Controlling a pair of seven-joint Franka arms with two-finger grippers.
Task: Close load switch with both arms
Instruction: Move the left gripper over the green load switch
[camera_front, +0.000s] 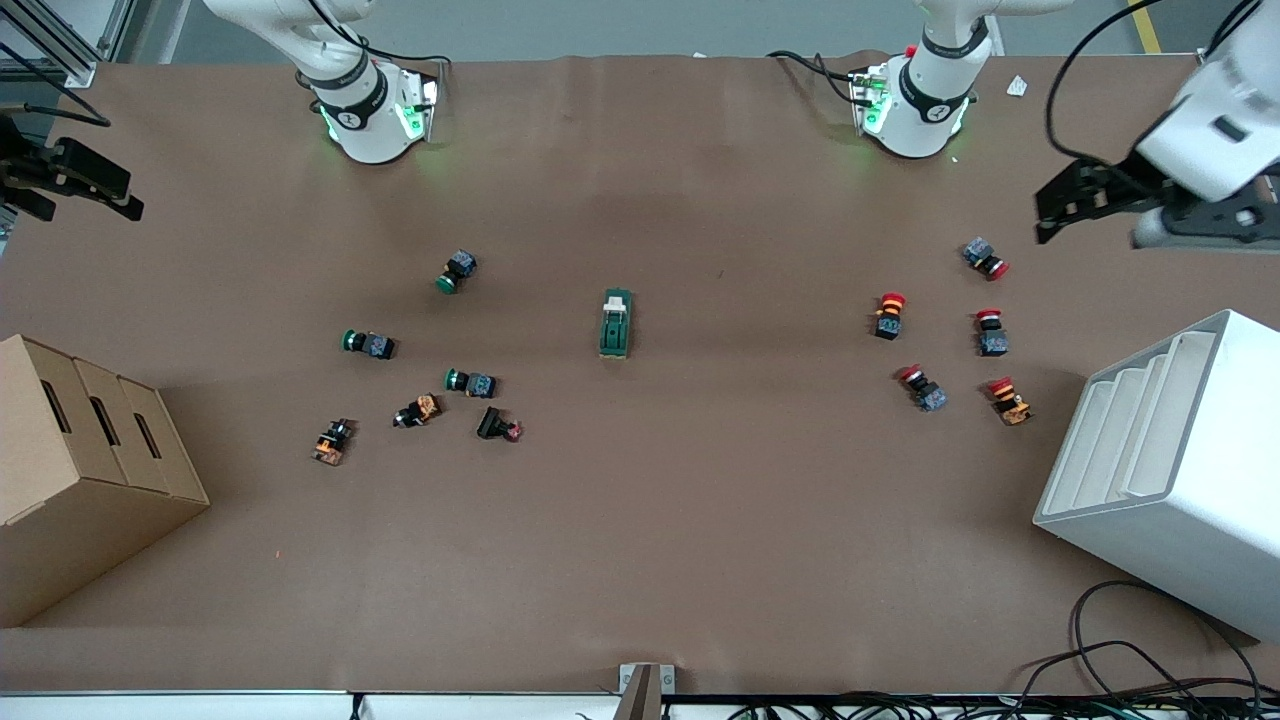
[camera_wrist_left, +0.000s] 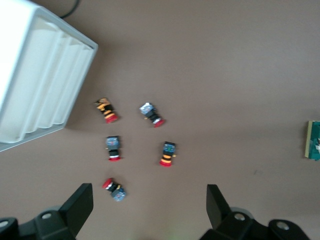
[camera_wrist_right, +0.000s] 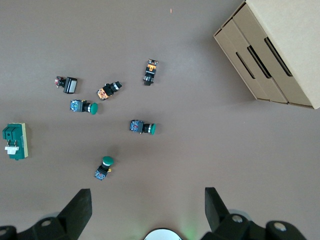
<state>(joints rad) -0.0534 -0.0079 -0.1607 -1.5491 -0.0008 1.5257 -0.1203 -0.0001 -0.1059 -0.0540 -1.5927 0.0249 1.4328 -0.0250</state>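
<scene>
Lying mid-table, the load switch (camera_front: 616, 324) sits well apart from both arms' spread, empty fingers (camera_wrist_left: 80, 205) (camera_wrist_right: 79, 207).

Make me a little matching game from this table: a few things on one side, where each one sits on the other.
Things:
1. load switch
2. cardboard box
3. white rack
4. red-capped buttons

Places:
A. right arm's end of the table
B. middle of the table
C. left arm's end, at the table edge
D. between the switch and the white rack

Pairs: 1-B, 2-A, 3-C, 4-D
</scene>
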